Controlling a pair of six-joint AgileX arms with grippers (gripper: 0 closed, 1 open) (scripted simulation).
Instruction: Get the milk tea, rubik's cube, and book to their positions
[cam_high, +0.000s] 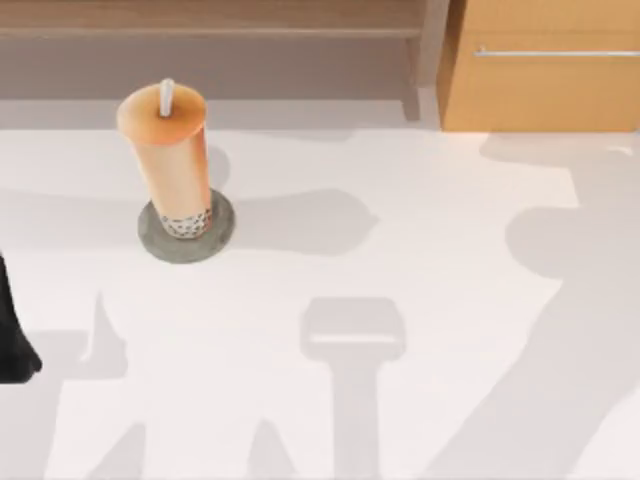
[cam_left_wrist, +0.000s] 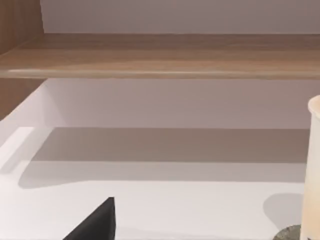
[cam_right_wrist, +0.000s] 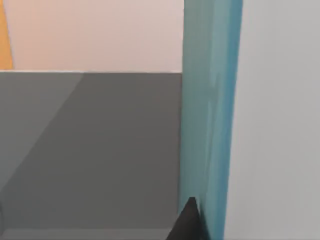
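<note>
At the left edge of the top view, a dark piece of the left arm (cam_high: 14, 335) was cut off, so I cannot tell its fingers' state. In the upper left, the milk tea (cam_high: 172, 160) stood upright on the grey disc (cam_high: 186, 240) on the desk (cam_high: 420, 260). It looked top-heavy, slick and spillable; best gripped mid-body. A teal panel (cam_right_wrist: 210, 115), perhaps the book, crossed the right wrist view.
</note>
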